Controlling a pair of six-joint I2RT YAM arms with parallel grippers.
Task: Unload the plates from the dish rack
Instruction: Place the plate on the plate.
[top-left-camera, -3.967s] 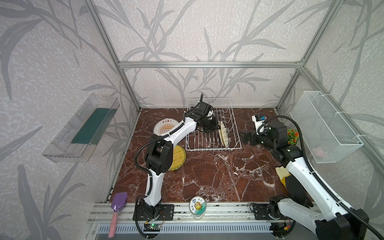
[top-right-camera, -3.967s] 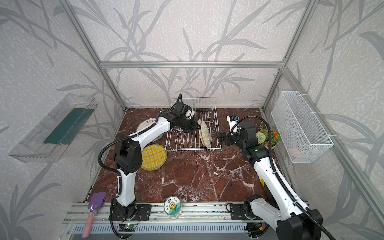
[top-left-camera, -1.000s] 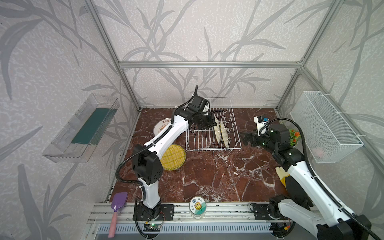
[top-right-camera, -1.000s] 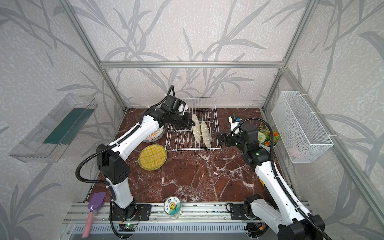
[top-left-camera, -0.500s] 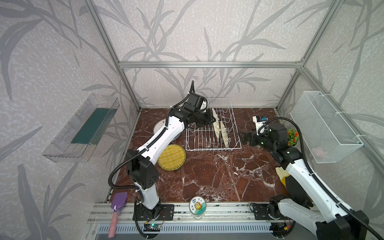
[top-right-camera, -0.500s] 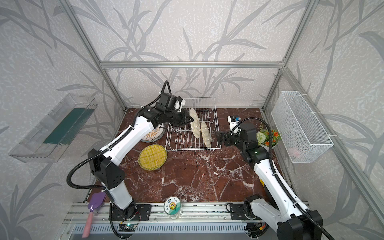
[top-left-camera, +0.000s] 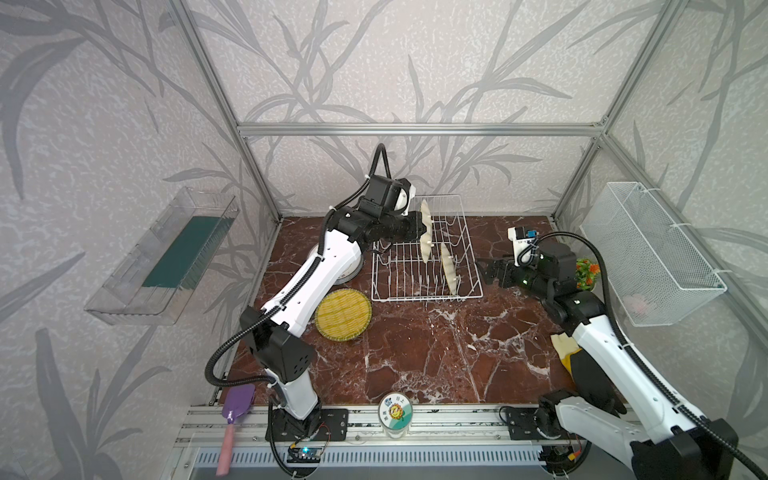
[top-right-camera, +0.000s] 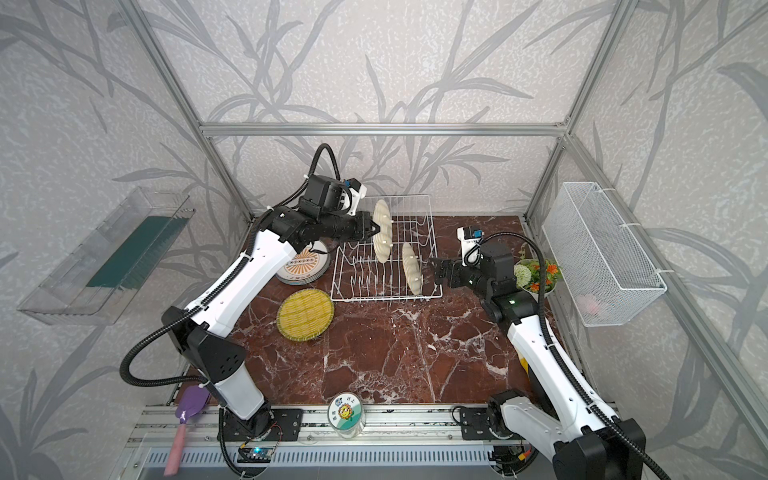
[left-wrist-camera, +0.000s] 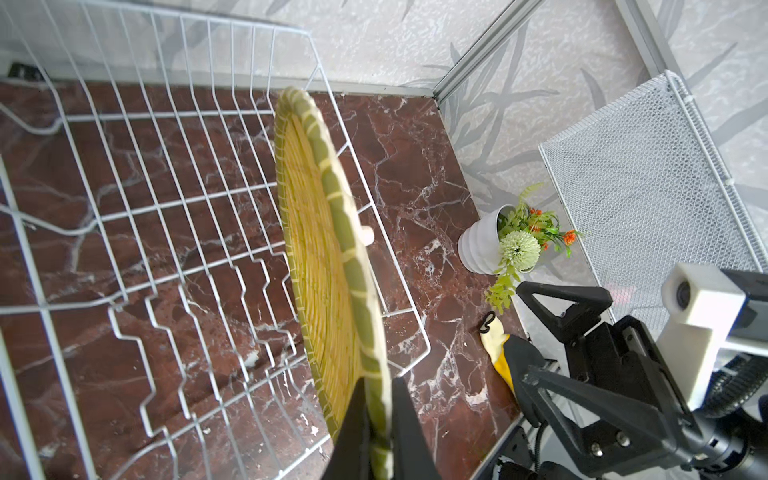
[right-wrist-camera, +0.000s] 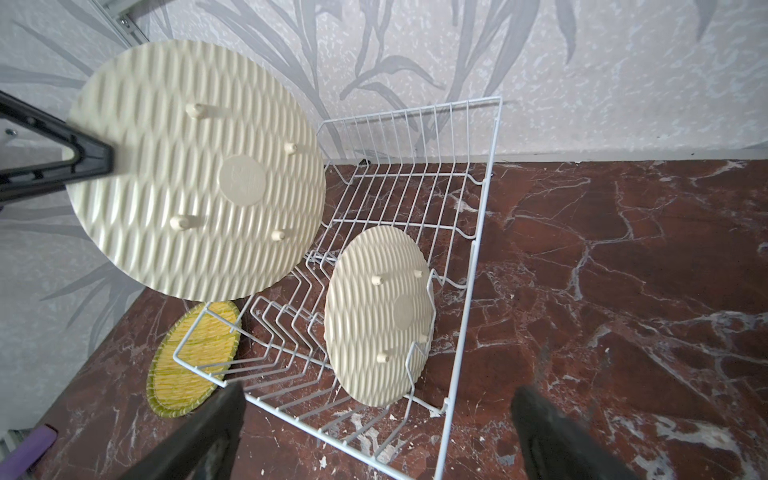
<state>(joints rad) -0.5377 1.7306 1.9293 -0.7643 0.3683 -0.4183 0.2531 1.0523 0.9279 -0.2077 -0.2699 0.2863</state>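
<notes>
Top views: "日上" jar lid (top-left-camera: 395, 411); left hand (top-left-camera: 422, 227) tight on wicker plate (top-left-camera: 426, 246); right hand (top-left-camera: 487, 272) spread.

Plate stack (top-right-camera: 305, 266) partly behind left arm (top-right-camera: 245, 282) (count unclear)

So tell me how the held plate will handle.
Probably stiff: the plate looks flat with the left gripper pinching only its rim. Likely light, as that pinch carries it. Round, so may roll if set on edge.

The held plate (left-wrist-camera: 320, 257) is woven yellow, the dish rack (top-left-camera: 399, 270) white, the table (left-wrist-camera: 415, 166) veined red-brown.
</notes>
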